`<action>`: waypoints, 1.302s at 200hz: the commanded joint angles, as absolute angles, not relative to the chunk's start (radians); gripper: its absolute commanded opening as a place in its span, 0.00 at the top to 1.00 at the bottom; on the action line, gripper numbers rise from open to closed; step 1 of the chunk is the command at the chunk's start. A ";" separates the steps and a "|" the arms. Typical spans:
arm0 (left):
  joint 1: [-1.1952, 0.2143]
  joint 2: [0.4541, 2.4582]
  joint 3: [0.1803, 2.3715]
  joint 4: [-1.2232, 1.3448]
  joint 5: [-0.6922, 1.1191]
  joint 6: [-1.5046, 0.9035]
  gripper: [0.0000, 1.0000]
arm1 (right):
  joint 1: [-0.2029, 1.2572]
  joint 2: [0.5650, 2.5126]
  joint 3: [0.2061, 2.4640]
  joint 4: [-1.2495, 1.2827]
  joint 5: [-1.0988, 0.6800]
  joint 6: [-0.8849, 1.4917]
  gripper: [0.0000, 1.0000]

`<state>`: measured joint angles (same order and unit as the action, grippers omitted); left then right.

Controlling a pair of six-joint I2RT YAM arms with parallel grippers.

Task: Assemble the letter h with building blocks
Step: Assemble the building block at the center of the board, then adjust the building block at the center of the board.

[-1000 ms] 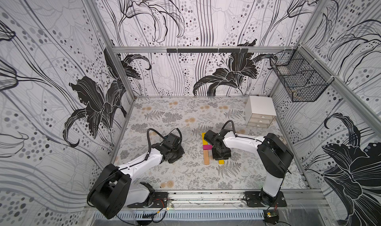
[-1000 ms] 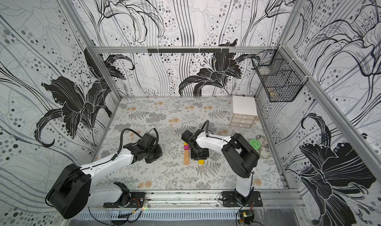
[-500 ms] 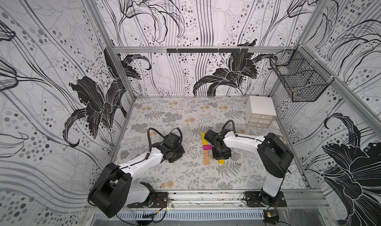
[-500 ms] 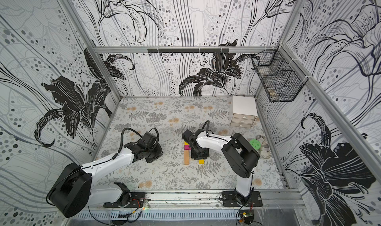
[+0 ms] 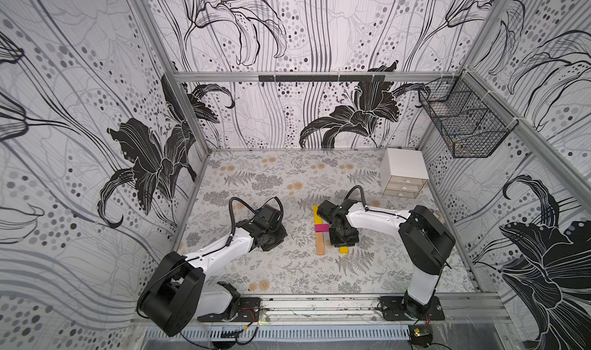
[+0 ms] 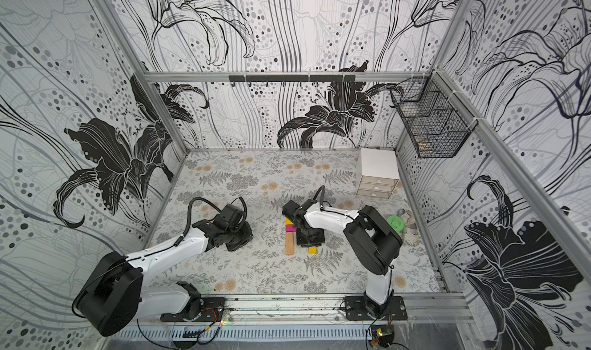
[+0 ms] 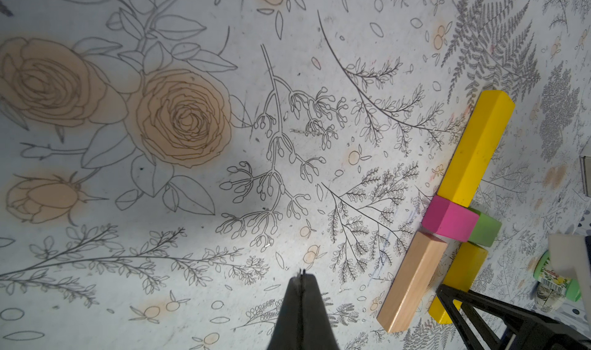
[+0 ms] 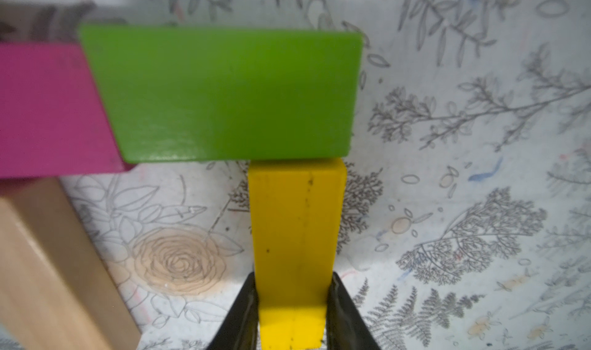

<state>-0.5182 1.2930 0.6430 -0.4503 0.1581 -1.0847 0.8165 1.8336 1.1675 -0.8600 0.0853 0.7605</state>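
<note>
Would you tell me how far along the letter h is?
Done: the far yellow block, pink block and wooden block roughly line up as the stem, with the green block beside the pink as the bar. In hand: the right end effector is shut on the near yellow block, its end apparently against the green. Remaining: let go and back away. The left end effector is shut, empty.

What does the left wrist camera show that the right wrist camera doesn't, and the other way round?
Only the left wrist view shows the long yellow stem block adjoining the short magenta block, and the shut, empty left gripper. Only the right wrist view shows close up the right gripper clamped on the long yellow leg block, whose end meets the short green block. Both show the magenta, green and yellow leg blocks and the long tan wooden block.
</note>
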 commanded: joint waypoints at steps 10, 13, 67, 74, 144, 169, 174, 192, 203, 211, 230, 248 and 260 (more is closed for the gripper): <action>-0.521 1.301 0.663 -0.453 0.140 -1.072 1.00 | 0.805 1.877 1.168 -0.857 0.097 0.741 0.77; -0.520 1.301 0.663 -0.453 0.140 -1.071 1.00 | 0.805 1.877 1.169 -0.856 0.097 0.741 0.77; -0.521 1.293 0.657 -0.456 0.136 -1.071 1.00 | 0.805 1.853 1.175 -0.878 0.105 0.741 0.63; -0.520 1.293 0.657 -0.457 0.135 -1.071 1.00 | 0.805 1.844 1.174 -0.883 0.108 0.741 0.62; -0.520 1.293 0.652 -0.451 0.138 -1.072 1.00 | 0.810 1.729 1.171 -0.921 0.098 0.732 0.48; -0.520 1.292 0.649 -0.452 0.138 -1.075 1.00 | 0.834 1.679 1.195 -0.956 0.106 0.723 0.42; -0.521 1.293 0.650 -0.452 0.138 -1.074 1.00 | 0.843 1.676 1.205 -0.967 0.114 0.721 0.42; -0.521 1.284 0.653 -0.453 0.131 -1.073 1.00 | 0.900 1.627 1.250 -1.019 0.181 0.737 0.39; -0.520 1.276 0.656 -0.460 0.124 -1.073 1.00 | 0.948 1.621 1.275 -1.040 0.216 0.755 0.38; -0.521 1.271 0.660 -0.466 0.117 -1.071 1.00 | 0.984 1.621 1.285 -1.043 0.235 0.779 0.37; -0.521 1.258 0.661 -0.476 0.105 -1.072 1.00 | 1.073 1.645 1.281 -1.025 0.253 0.857 0.37; -0.520 1.246 0.651 -0.480 0.096 -1.083 1.00 | 1.153 1.710 1.284 -1.007 0.277 0.919 0.35; -0.520 1.240 0.643 -0.482 0.095 -1.089 1.00 | 1.188 1.760 1.298 -1.005 0.284 0.944 0.35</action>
